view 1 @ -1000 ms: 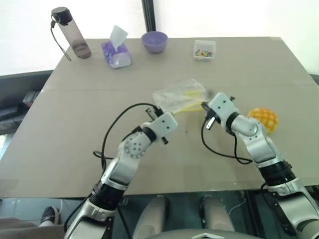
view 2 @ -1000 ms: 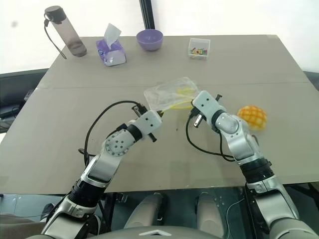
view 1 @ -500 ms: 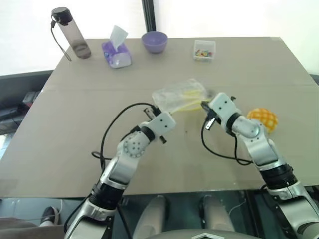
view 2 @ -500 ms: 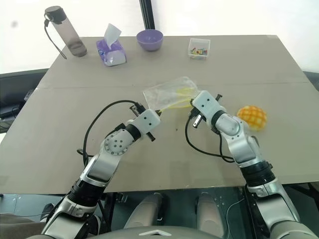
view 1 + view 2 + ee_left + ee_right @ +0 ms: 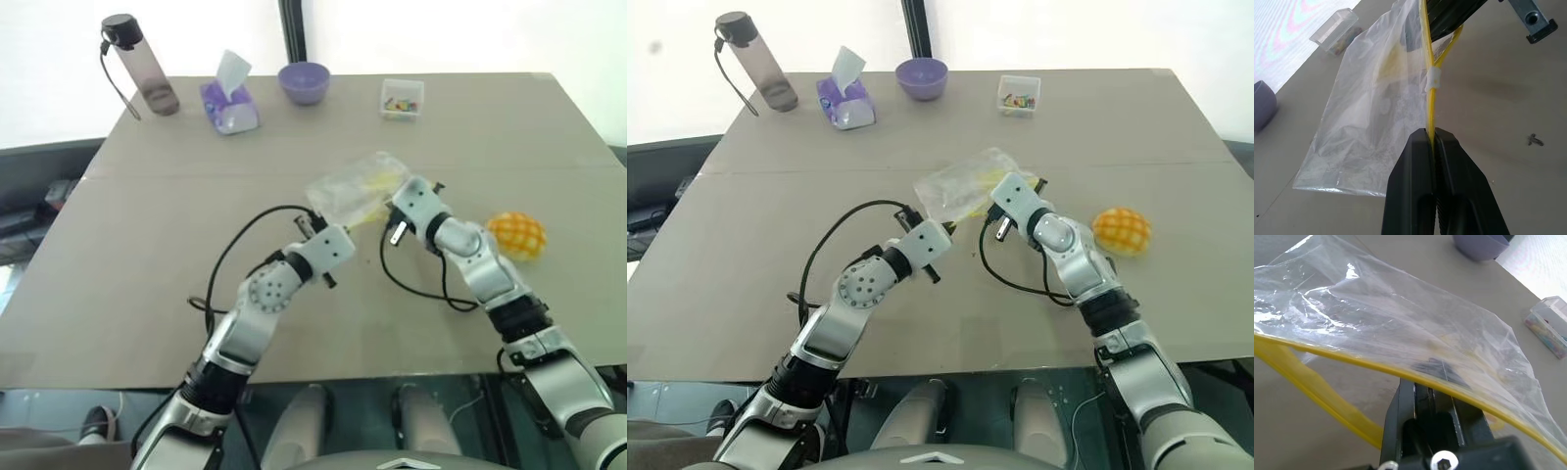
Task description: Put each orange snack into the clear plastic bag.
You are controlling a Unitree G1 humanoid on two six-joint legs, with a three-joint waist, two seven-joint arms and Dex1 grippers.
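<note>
Head views: clear plastic bag point(image 5: 355, 192) held up over mid-tabletop point(image 5: 147, 225), pinched at its yellow strip by the left claw only. Left claw point(image 5: 320, 227) clamped on the strip at the bag's 7 o'clock corner; right claw point(image 5: 397, 202) shut inside its mouth at the 4 o'clock edge. Orange snack point(image 5: 516, 235) lying on the tabletop at 3 o'clock of the bag, well apart. Along the far edge: bottle point(image 5: 140, 65), purple tissue pack point(image 5: 229, 104), purple bowl point(image 5: 304, 82), small clear box point(image 5: 402, 99).

Left wrist view: fingers point(image 5: 1415, 191) pressed shut on the yellow strip point(image 5: 1430, 103).

Right wrist view: fingers point(image 5: 1408, 421) closed inside the bag's mouth, film draped over them.
</note>
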